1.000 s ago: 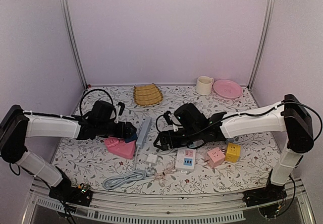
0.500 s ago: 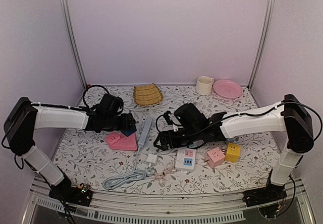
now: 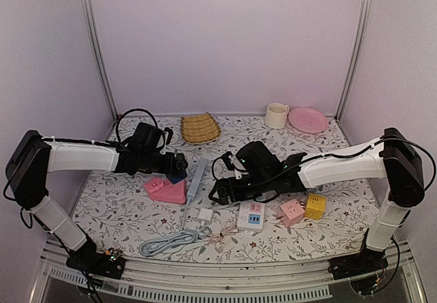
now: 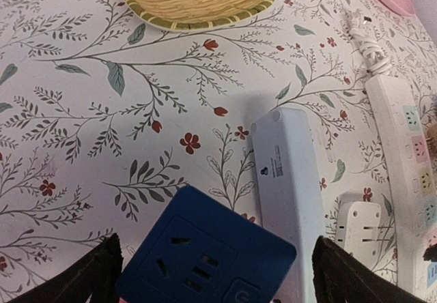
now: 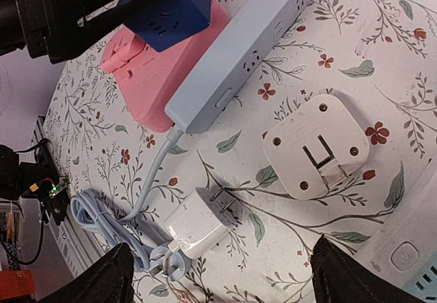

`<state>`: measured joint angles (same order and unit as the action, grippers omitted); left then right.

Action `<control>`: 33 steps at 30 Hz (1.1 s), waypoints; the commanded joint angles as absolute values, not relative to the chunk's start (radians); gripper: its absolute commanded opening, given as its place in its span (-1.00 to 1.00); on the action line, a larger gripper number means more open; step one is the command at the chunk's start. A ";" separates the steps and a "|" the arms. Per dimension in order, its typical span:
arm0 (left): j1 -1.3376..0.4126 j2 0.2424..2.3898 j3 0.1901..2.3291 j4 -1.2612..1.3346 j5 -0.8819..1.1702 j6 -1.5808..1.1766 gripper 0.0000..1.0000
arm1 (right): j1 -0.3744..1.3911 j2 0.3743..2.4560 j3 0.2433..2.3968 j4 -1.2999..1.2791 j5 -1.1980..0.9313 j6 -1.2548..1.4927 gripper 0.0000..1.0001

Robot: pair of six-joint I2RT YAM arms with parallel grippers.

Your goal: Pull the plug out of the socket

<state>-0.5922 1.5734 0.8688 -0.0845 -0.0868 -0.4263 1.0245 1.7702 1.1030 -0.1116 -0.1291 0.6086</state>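
Note:
The long white socket strip (image 4: 410,173) with pastel panels runs down the right edge of the left wrist view. In the top view only its near end (image 3: 251,215) shows past the right arm. I see no plug in its visible panels. A white charger plug (image 5: 201,224) and a flat white two-prong adapter (image 5: 314,146) lie loose on the table. My right gripper (image 3: 218,192) is open and empty above them. My left gripper (image 3: 176,168) is open around a blue cube socket (image 4: 205,255) resting on a pink block (image 3: 164,190).
A grey-blue strip (image 3: 195,175) lies between the arms, its cable coiled near the front (image 3: 167,241). A bamboo tray (image 3: 200,127), a cup (image 3: 276,115) and a pink plate (image 3: 307,119) stand at the back. Pink (image 3: 292,212) and yellow (image 3: 315,206) cubes sit at the right.
My left gripper has moved away from the near edge with the blue cube. The pink block has shifted with it. The right gripper has stayed still.

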 commanded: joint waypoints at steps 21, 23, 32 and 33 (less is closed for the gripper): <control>-0.474 1.680 0.882 -0.033 0.242 -0.255 0.09 | 1.015 1.756 1.090 -0.097 -0.124 0.604 0.82; -0.474 1.674 0.884 -0.034 0.236 -0.273 -0.11 | 1.014 1.756 1.091 -0.097 -0.125 0.604 0.82; -0.486 1.536 0.872 0.001 0.205 -0.375 -0.82 | 1.014 1.755 1.097 -0.095 -0.120 0.607 0.82; -0.494 1.515 0.871 0.005 0.197 -0.387 -0.87 | 1.014 1.756 1.102 -0.094 -0.121 0.609 0.82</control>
<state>-0.4801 1.6257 0.8673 -0.0521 0.2096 -0.3191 1.0199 1.7702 1.0977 -0.1116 -0.1291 0.6086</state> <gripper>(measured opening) 0.607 0.910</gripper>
